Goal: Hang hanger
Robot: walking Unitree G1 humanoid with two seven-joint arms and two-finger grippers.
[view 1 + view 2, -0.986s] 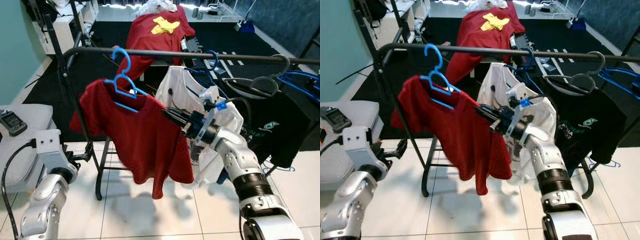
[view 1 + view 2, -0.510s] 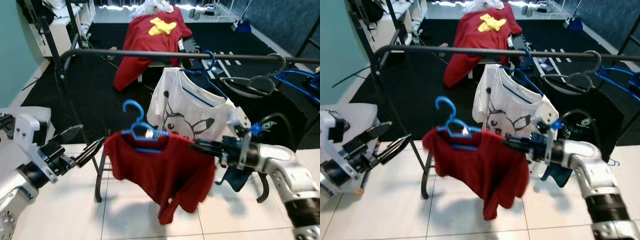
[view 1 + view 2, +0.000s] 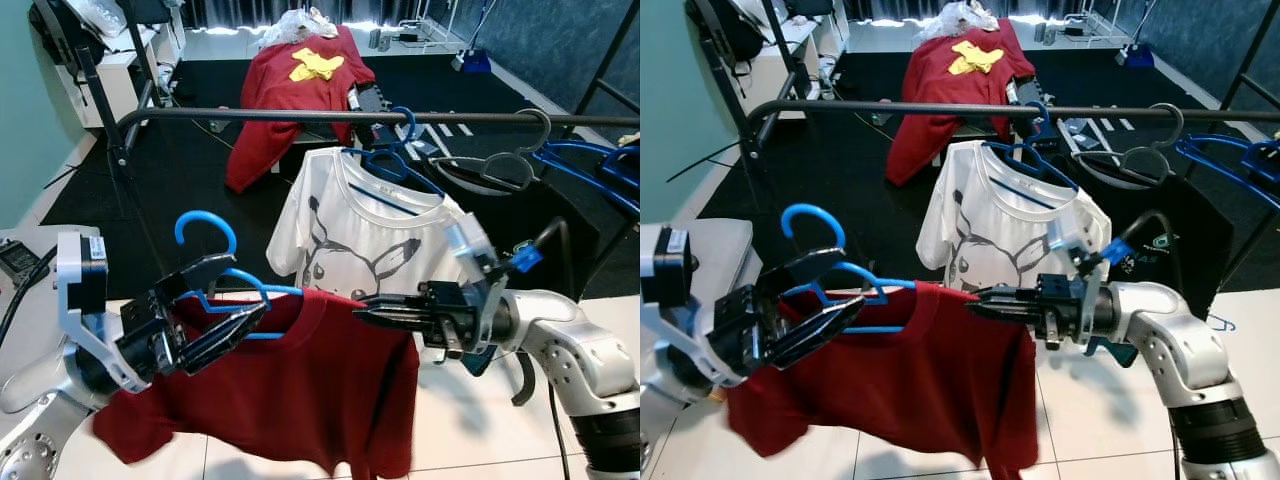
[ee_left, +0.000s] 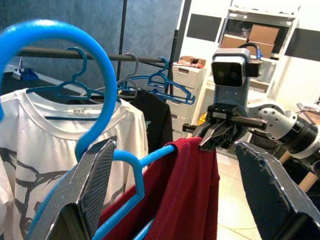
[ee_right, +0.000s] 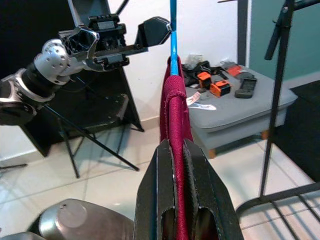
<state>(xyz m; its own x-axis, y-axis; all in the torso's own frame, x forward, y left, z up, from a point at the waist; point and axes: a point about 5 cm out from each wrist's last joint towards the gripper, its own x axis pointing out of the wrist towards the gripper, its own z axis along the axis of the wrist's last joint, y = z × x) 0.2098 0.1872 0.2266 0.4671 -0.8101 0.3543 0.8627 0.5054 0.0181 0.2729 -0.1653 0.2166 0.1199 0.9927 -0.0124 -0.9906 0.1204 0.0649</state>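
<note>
- The right claw (image 3: 362,310) is pinched tight on the red cloth shirt (image 3: 300,400).
- The left claw (image 3: 225,310) is wide open around the bright blue plastic hanger (image 3: 205,225).

Two red shirts (image 3: 270,400), one white shirt (image 3: 370,235), one black shirt (image 3: 1185,240), several blue hangers (image 3: 215,290).

Head stereo: high, forward-down, near clothes rail (image 3: 330,116) | Left wrist: close along fingers toward rail | Right wrist: close along fingers toward floor | Shared: red shirt (image 3: 940,390), blue hanger (image 4: 75,90)
</note>
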